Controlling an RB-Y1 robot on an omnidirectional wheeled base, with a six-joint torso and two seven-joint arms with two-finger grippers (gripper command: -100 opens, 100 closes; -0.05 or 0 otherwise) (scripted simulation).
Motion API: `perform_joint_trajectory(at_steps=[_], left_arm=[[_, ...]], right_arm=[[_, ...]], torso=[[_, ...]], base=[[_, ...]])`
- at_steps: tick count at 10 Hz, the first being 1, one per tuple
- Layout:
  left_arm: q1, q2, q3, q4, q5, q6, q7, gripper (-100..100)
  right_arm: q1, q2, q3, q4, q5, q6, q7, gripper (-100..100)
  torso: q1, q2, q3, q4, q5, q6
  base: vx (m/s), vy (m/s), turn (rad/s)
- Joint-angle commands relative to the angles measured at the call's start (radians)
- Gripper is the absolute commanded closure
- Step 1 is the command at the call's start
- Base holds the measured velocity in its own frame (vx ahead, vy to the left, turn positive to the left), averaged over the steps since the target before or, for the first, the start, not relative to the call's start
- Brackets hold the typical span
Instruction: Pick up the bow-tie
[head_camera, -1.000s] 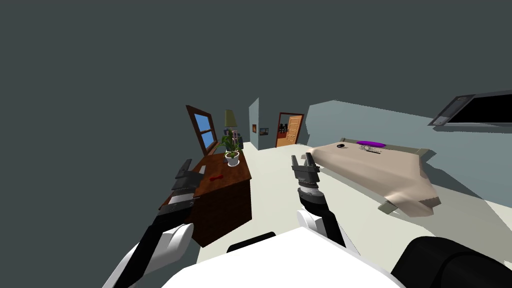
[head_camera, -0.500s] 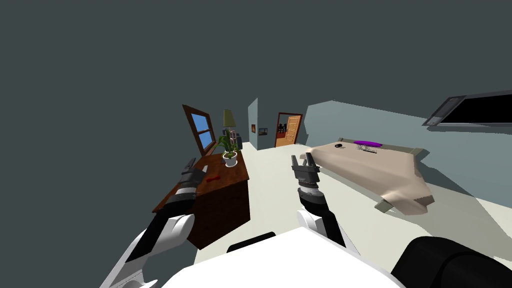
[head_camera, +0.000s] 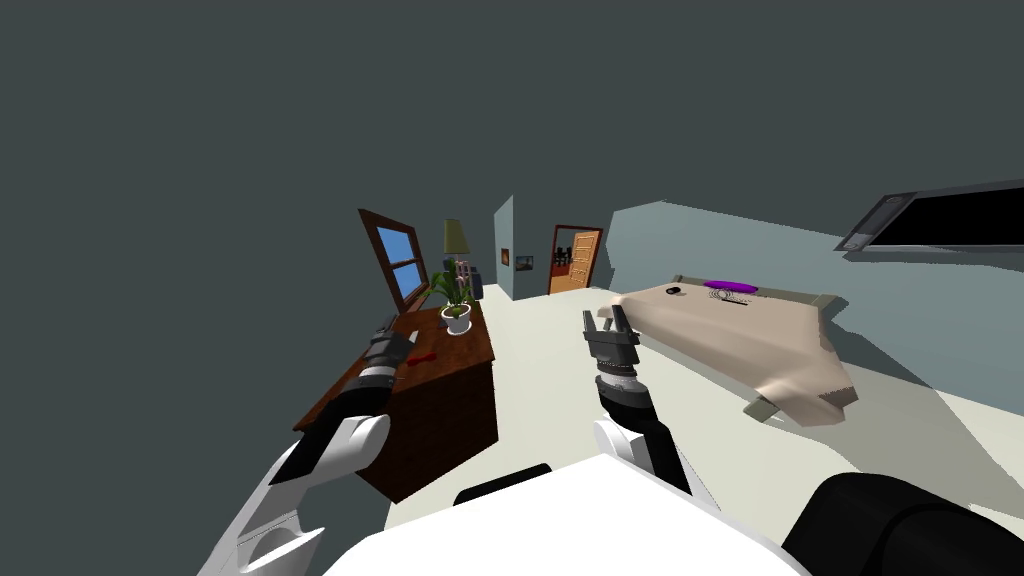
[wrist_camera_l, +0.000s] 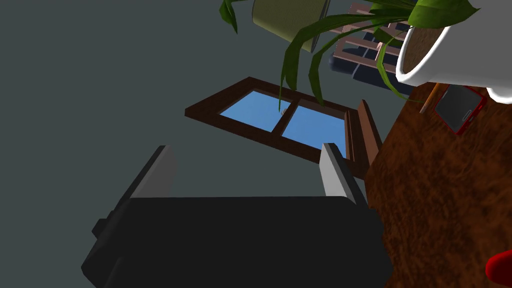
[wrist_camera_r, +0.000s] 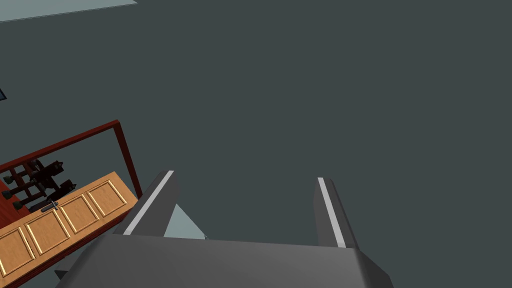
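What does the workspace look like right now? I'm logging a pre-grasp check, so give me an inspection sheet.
Surface: dark brown wooden dresser top.
Job's things: red bow-tie lies on the dresser, close beside the left gripper, not gripped.
Clutter: potted plant in a white pot; red phone and pencil by the pot.
Grippers: left gripper open, over the dresser; right gripper open, raised ahead of the chest, off the dresser.
Cables: nothing seen.
Surroundings: window, lamp, orange door, bed with a beige cover, wall screen.
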Motion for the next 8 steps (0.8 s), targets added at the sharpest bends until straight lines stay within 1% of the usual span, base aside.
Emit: perform_joint_trajectory(at_steps=[1,2,3,4,5,6,7,8], left_arm=[[-0.042,0.022,0.020,0.040,0.036,0.050,0.016,-100],[-0.042,0.022,0.020,0.040,0.036,0.081,0.016,-100],[-0.081,0.037,0.037,0.073,0.066,0.112,0.027,-100],[-0.081,0.037,0.037,0.073,0.066,0.145,0.027,-100],[-0.081,0.037,0.037,0.073,0.066,0.150,0.027,-100],[-0.120,0.053,0.053,0.107,0.096,0.191,0.037,-100],[-0.120,0.053,0.053,0.107,0.096,0.216,0.037,-100],[-0.120,0.053,0.053,0.107,0.096,0.221,0.037,-100]], right_arm=[[0.000,0.000,0.000,0.000,0.000,0.000,0.000,0],[0.000,0.000,0.000,0.000,0.000,0.000,0.000,0],[0.000,0.000,0.000,0.000,0.000,0.000,0.000,0],[0.000,0.000,0.000,0.000,0.000,0.000,0.000,0],[0.000,0.000,0.000,0.000,0.000,0.000,0.000,0],[0.000,0.000,0.000,0.000,0.000,0.000,0.000,0],[0.000,0.000,0.000,0.000,0.000,0.000,0.000,0],[0.000,0.000,0.000,0.000,0.000,0.000,0.000,0]], torso=[[0.000,0.000,0.000,0.000,0.000,0.000],[-0.001,0.000,0.000,0.000,0.000,0.000],[-0.001,0.000,0.000,0.000,0.000,0.000],[-0.001,-0.001,0.000,0.000,0.000,0.000],[-0.001,0.000,0.000,0.000,0.000,0.000],[0.001,0.000,0.000,0.000,0.000,0.000],[0.000,0.000,0.000,0.000,0.000,0.000],[0.000,0.000,0.000,0.000,0.000,0.000]], base=[[0.007,-0.040,-0.039],[0.007,-0.038,-0.017],[0.010,-0.044,-0.034],[0.007,-0.034,-0.025],[0.002,-0.014,0.001],[0.003,-0.026,-0.040],[0.009,-0.025,-0.028],[0.006,-0.012,0.000]])
